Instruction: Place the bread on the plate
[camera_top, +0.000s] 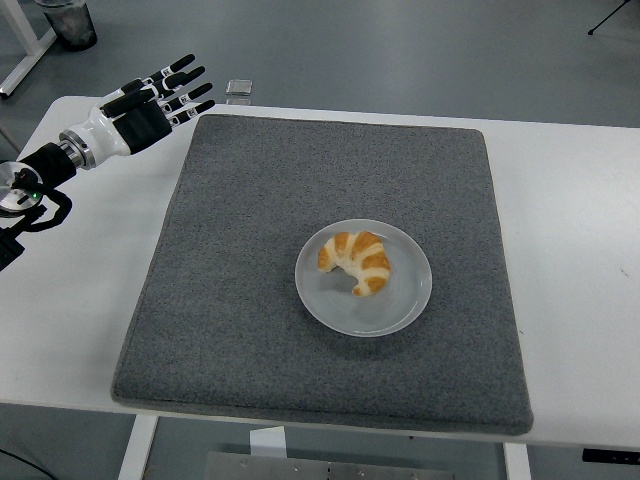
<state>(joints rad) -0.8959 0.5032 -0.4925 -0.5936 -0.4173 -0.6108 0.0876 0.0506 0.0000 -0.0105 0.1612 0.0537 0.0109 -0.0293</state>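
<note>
Grey felt mat (250, 260) on a white bench (570, 230)

The mat is a large, nearly square pad with rounded corners, covering the middle of the bench and leaving bare white margins to its left and right; a small flat silvery object (238, 87) lies just beyond the mat's far left corner, at the bench's far edge; a dark bin (68, 22) stands on the grey floor (400, 50), well beyond the mat's far left corner.

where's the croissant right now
In the head view the croissant lies on the white plate, right of centre on the grey mat, far from the left hand.
</note>
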